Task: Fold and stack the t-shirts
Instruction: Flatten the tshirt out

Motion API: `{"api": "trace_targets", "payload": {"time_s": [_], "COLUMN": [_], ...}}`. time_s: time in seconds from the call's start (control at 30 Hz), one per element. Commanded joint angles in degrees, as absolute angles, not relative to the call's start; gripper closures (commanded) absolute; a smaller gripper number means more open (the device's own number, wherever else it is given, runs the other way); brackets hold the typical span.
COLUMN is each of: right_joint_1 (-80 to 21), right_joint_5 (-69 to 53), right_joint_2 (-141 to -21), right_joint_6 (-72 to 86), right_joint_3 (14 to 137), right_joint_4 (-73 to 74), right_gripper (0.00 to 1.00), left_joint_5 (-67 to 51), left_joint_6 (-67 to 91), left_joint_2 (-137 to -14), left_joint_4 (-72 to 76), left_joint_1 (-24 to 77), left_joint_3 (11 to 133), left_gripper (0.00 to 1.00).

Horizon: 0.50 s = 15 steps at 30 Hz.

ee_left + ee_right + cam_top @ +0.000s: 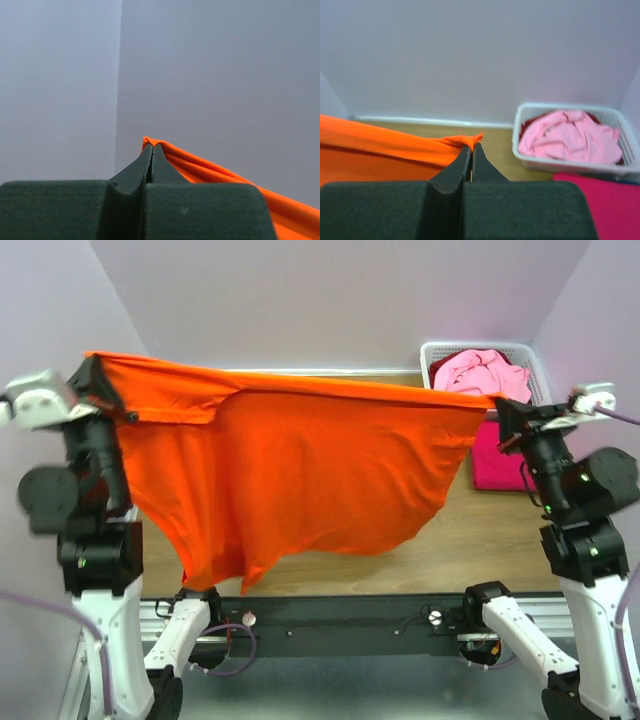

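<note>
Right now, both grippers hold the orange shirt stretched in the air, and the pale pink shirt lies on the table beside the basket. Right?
Not quite. The pale pink shirt lies bunched inside the white basket, not on the table; the right wrist view shows it. The rest stands: left gripper and right gripper hold the orange shirt stretched in the air.
</note>
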<state>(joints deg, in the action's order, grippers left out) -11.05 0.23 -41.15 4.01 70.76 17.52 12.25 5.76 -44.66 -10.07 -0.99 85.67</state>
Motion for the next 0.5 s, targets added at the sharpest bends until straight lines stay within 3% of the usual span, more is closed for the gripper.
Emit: {"api": "trace_targets", "payload": {"time_s": [0.0, 0.23, 0.47], "right_joint_1": [-9.76, -9.84, -9.58], "right_joint_5": [15.01, 22.75, 27.07], "right_joint_2": [-47.52, -61.68, -87.49], "right_joint_6": [2.28, 4.3, 4.4], "right_joint_3": [66.02, 53.19, 51.76], "right_joint_4": [22.85, 10.74, -5.69], "right_gripper": [0.99, 0.99, 0.99], "left_joint_5": [10.23, 7.02, 7.56], "left_joint_6": [3.77, 7.91, 9.84], "left_joint_2": [-52.1, -70.2, -96.83], "left_joint_4": [-4.85, 6.06, 8.7], "left_joint_1": [-1.85, -0.09, 2.46], "left_joint_3": [79.3, 63.21, 68.02], "left_gripper": [1.0, 1.0, 1.0]}}
